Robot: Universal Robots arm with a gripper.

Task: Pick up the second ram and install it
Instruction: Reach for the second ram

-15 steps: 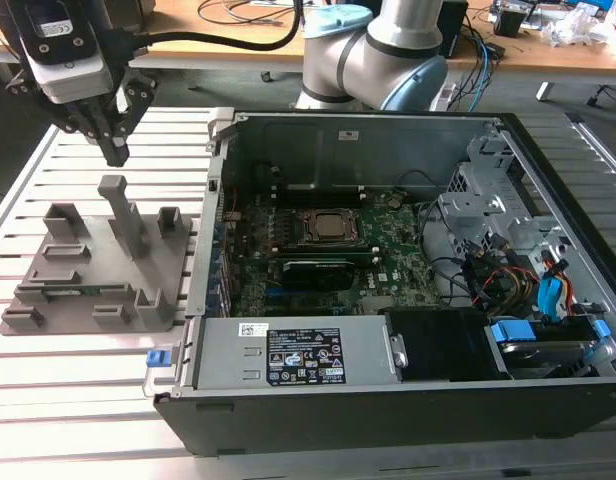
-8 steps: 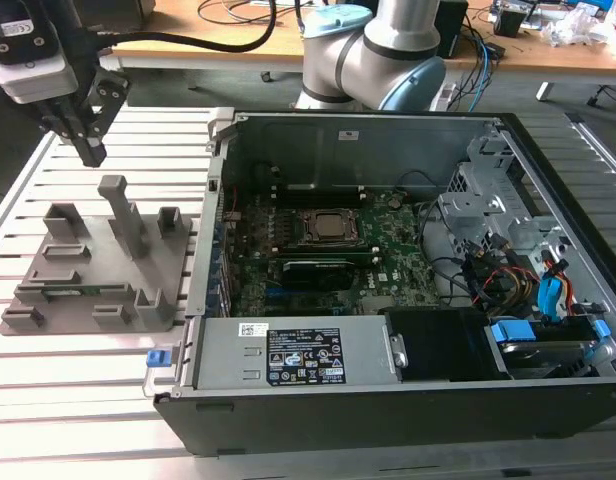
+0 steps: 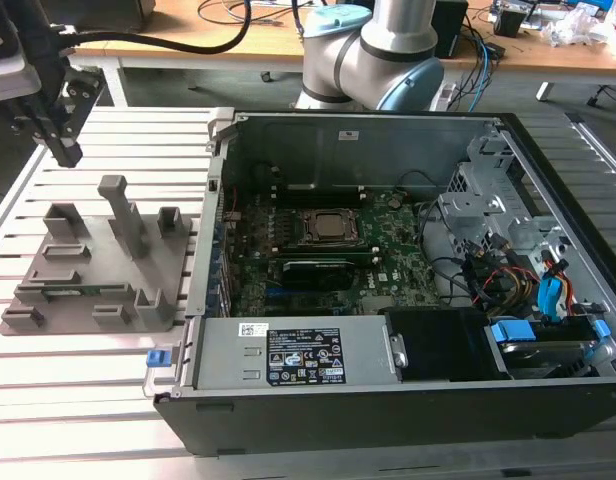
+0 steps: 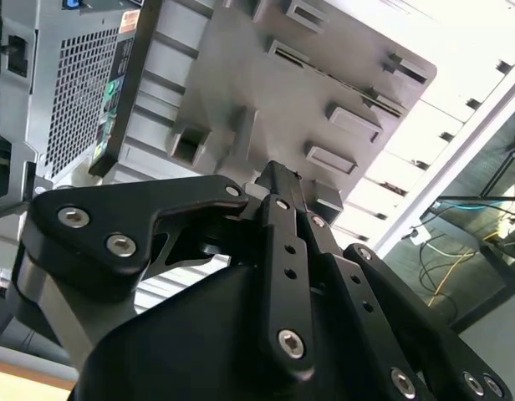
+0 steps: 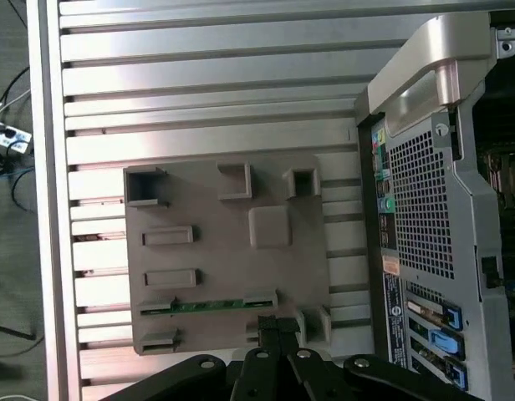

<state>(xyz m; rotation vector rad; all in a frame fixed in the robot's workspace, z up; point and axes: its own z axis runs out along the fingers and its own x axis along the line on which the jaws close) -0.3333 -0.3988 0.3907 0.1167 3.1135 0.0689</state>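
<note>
The second ram is a thin green stick standing on edge in a slot near the front of the grey fixture, at the exterior view's left. The first wrist view shows the ram in the fixture close to my fingertips. My gripper hangs above the fixture's far left corner, clear of it. Its fingers are shut together with nothing between them, as both wrist views show. The second wrist view looks past the fingers to the fixture.
The open computer case lies to the exterior view's right of the fixture, with the green motherboard and CPU socket inside. Its perforated rear panel borders the fixture. Everything rests on a slatted aluminium table. Cables and drives crowd the case's right end.
</note>
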